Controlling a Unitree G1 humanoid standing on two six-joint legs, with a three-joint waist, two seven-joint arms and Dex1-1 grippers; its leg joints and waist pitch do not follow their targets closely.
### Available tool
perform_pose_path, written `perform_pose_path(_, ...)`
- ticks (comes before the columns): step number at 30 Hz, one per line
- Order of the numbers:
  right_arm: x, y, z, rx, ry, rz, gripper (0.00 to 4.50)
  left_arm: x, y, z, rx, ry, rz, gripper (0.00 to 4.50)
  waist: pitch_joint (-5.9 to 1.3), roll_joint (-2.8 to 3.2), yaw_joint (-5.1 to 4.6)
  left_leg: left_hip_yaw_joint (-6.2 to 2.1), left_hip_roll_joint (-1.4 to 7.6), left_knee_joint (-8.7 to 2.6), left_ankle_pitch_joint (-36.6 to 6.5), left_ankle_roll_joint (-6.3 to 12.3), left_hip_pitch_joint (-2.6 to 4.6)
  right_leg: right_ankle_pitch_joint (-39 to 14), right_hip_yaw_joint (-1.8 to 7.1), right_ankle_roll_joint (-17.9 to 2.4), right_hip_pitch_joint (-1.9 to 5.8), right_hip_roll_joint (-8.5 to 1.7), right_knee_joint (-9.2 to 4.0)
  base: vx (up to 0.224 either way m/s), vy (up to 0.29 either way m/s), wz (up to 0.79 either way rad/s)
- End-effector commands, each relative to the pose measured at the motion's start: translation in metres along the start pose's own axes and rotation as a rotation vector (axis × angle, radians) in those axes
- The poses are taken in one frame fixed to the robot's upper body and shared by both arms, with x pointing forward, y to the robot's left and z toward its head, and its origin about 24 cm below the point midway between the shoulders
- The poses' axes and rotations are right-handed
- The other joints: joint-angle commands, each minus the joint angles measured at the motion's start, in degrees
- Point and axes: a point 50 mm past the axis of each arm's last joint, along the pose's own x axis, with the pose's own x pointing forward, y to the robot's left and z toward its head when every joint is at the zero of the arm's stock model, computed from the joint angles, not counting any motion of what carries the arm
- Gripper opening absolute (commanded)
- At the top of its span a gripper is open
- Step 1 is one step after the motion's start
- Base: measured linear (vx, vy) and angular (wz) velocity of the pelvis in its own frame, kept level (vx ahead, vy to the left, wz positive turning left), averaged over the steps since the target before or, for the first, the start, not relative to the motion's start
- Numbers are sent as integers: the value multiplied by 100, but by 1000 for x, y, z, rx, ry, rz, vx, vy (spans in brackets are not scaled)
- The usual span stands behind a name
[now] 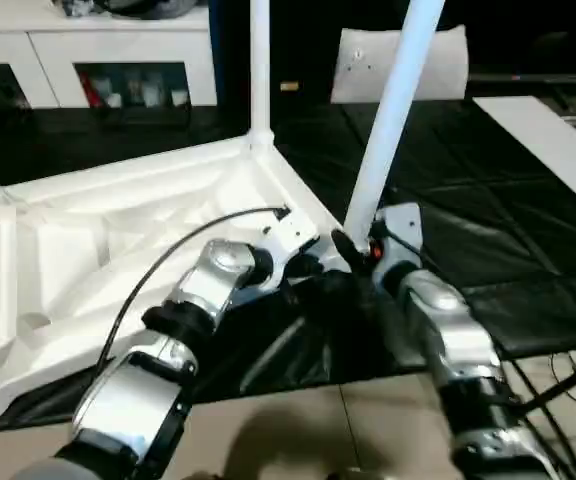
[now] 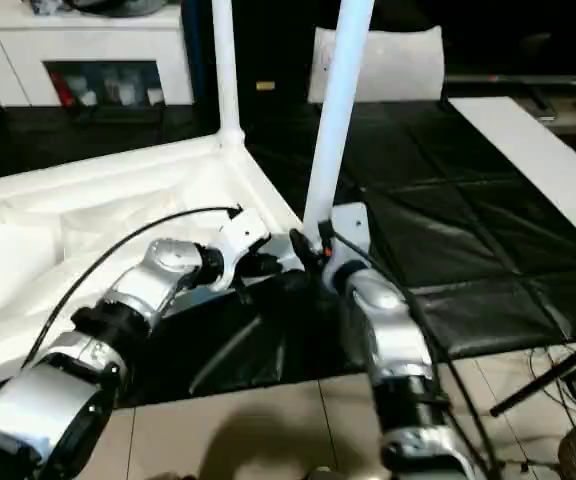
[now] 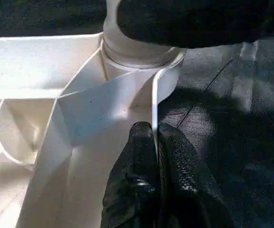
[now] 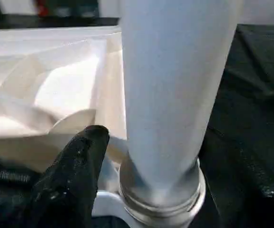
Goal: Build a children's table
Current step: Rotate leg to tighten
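Legs, two upright point(image 1: 258, 70) point(image 1: 393, 110); left gripper point(image 3: 154, 142) pinches tabletop rim point(image 3: 154, 102), right unclear.

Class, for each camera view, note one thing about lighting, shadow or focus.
Eye views: table top glares bright against the dark mat. Left wrist view: left gripper pinches the sunlit rim. Right wrist view: leg looms close, soft and bluish.

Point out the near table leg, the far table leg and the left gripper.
near table leg point(image 1: 393, 110), left eye view, mid shaft
far table leg point(image 1: 259, 60), left eye view, shaft
left gripper point(image 3: 154, 133), left wrist view, fingertips
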Motion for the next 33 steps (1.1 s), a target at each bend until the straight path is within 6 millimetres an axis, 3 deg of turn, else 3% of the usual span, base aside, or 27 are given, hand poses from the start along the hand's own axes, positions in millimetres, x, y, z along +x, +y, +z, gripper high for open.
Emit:
perform_pose_path(1,3,35,-6,-5,18,252,352,0,-6,12,56,-107,-64,0,-318,-59,46,-134,266,-380,-1498,320,87,-1237,131,-1110,206,-248,-443,0,0,0)
perform_pose_path(7,-17,2,-6,-104,46,319,397,-22,-4,-8,148,-64,-220,0,-322,-48,68,-134,278,-375,-1417,331,89,-1235,118,-1196,218,-233,-422,0,0,0)
perform_pose_path(11,-26,-10,-6,-175,86,384,437,-33,-5,-14,204,-43,-331,0,-339,-30,65,-128,298,-372,-1342,324,109,-872,112,-1396,213,-233,-370,0,0,0)
perform_pose_path(15,-33,-13,-6,-212,112,490,437,-42,-4,-18,219,-27,-411,0,-330,-38,131,-105,302,-356,-1307,416,125,-717,118,-1516,214,-239,-355,0,0,0)
perform_pose_path(20,-41,-10,1,-224,100,680,437,-53,-6,-24,265,25,-550,0,-325,-20,262,-94,343,-369,-1396,326,144,-824,107,-1512,211,-240,-325,0,0,0)
perform_pose_path(21,-43,-9,1,-220,99,717,437,-55,-7,-26,274,34,-579,0,-324,-74,263,-84,344,-367,-1404,340,142,-829,104,-1517,212,-235,-328,0,0,0)
perform_pose_path(22,-43,-9,1,-220,98,733,437,-56,-8,-26,277,36,-592,0,-322,-41,296,-90,351,-371,-1385,340,140,-858,104,-1521,207,-247,-315,0,0,0)
perform_pose_path(24,-46,-7,2,-200,99,788,437,-58,-10,-28,287,49,-632,0,-320,-53,330,-84,355,-368,-1411,320,154,-921,106,-1520,200,-254,-320,0,0,0)
perform_pose_path(25,-47,-6,2,-189,101,811,409,-60,-11,-29,292,53,-650,0,-319,-57,349,-81,356,-372,-1416,309,152,-942,109,-1515,197,-251,-317,0,0,0)
perform_pose_path(33,-51,0,3,-128,113,944,359,-63,-17,-31,307,66,-741,0,-322,-91,392,-83,356,-372,-1376,257,151,-998,107,-1491,187,-262,-303,0,0,0)
